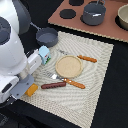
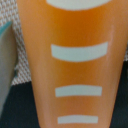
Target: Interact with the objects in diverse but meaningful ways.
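Bread loaf lies right under gripper.

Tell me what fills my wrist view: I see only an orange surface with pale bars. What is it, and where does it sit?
Observer: It is the ridged yellow-orange bread loaf, at a corner of the woven beige mat on the exterior view's left, at the tip of the claw.
Operator: Is the claw shut on it?
Observer: I cannot tell; in the exterior view the arm's own body hides the fingers.
Operator: What lies nearest?
Observer: A red-brown sausage, just to the exterior view's right of the loaf and apart from it.
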Robot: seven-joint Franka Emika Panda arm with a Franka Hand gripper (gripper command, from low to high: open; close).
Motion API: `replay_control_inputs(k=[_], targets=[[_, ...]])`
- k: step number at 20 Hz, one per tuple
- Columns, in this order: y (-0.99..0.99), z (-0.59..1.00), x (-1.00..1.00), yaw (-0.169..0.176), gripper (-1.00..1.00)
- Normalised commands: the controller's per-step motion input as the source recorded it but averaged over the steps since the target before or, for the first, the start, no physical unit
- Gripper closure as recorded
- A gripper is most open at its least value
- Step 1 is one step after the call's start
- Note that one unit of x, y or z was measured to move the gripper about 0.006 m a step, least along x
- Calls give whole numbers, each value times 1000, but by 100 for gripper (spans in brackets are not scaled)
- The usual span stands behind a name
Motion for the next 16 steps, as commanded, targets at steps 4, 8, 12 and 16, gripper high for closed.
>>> replay_control_inputs(k=[4, 8, 12, 16], targets=[[210, 906, 269, 0, -100], [139, 714, 750, -1, -100], [335, 416, 816, 10, -100], [226, 69, 701, 62, -100]])
